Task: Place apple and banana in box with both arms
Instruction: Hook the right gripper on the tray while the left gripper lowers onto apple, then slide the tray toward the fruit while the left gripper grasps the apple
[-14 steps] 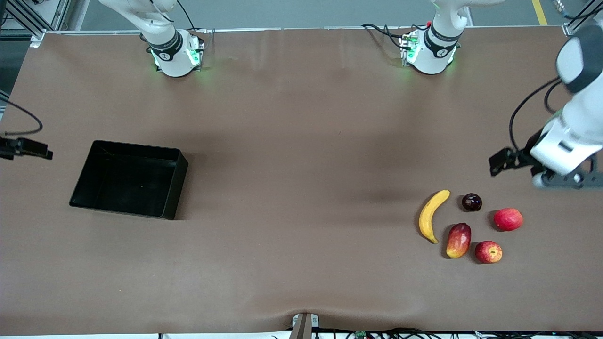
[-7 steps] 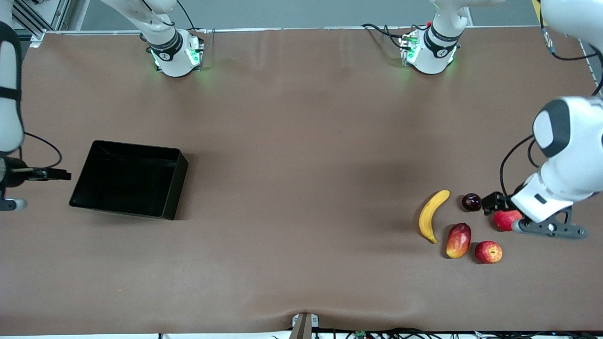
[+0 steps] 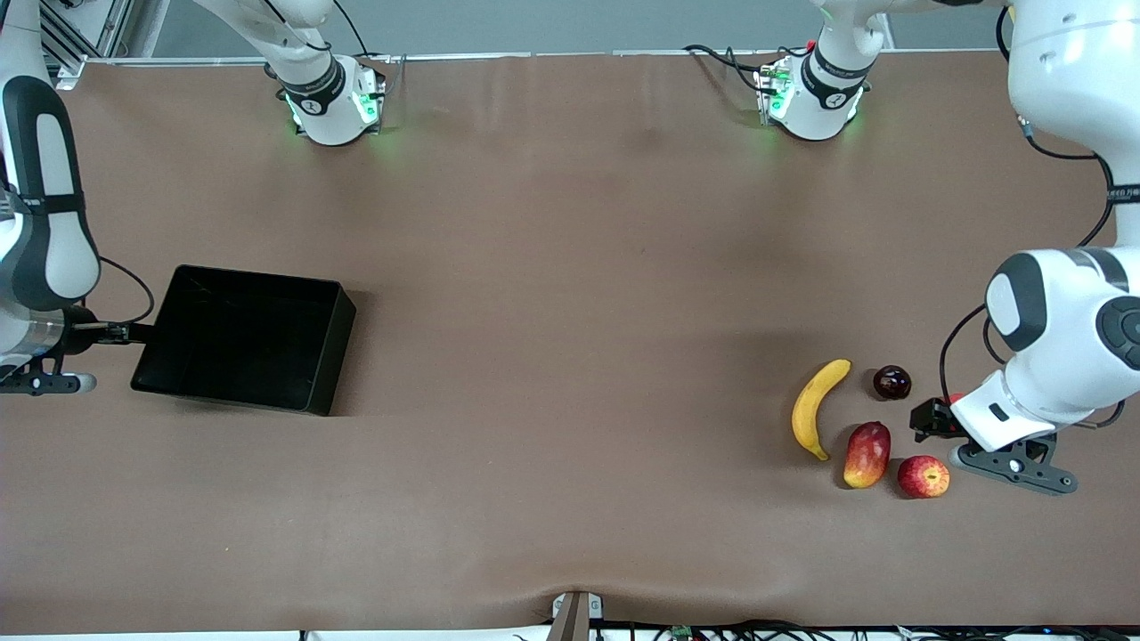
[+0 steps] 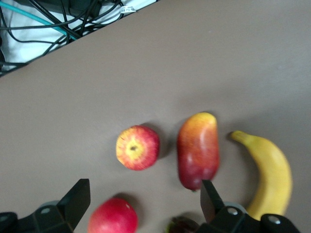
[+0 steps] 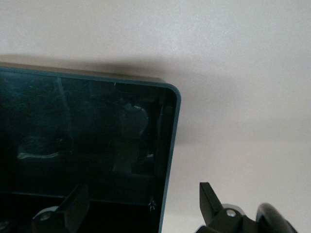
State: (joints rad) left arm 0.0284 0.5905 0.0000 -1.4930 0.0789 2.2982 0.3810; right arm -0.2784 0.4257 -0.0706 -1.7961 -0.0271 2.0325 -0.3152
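Clearly the apple [image 3: 924,476] sits nearest the front camera among the fruit at the left arm's end of the table, beside the mango [image 3: 867,455]; the banana [image 3: 818,408] lies just past that. Both look light, firm and smooth, best pinched across the middle. The left gripper [image 4: 146,206] hangs over them, jaws wide and empty. The right gripper [image 5: 141,206] hovers spread at the box [image 3: 331,356] edge.
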